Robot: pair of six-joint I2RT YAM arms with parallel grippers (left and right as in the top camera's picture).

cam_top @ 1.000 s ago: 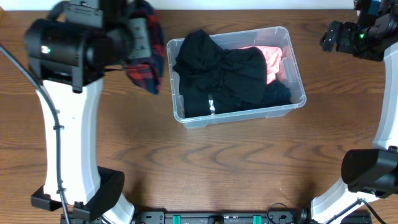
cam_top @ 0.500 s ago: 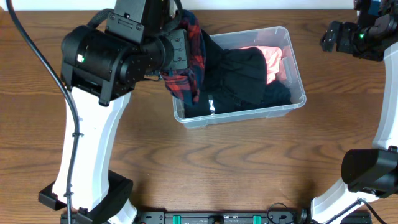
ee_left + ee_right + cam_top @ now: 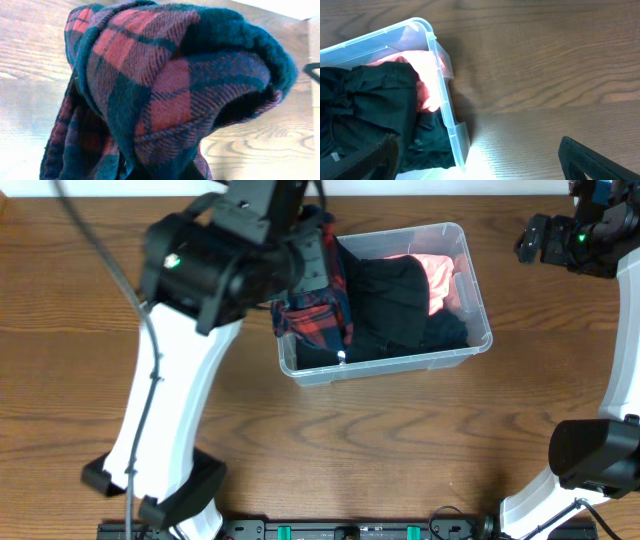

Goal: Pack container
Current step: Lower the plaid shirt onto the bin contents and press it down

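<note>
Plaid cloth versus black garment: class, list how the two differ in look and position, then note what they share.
Look: the plaid cloth is red-and-dark checked; the black garment is plain black. Position: the plaid cloth hangs bunched below the left arm over the container's left end; the black garment lies inside it. Shared: both are soft, crumpled fabric.

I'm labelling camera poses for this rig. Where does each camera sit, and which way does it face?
Overhead: above the table, looking straight down at the container; both arms show.
Left wrist: on the left arm, facing along its gripper; the plaid cloth fills the view, hiding the fingers.
Right wrist: on the right arm, looking down at the container's corner and bare table; the right gripper shows, fingers spread, at the bottom edge.
Shared: overhead and right wrist both show the container; overhead and left wrist both show the plaid cloth.
</note>
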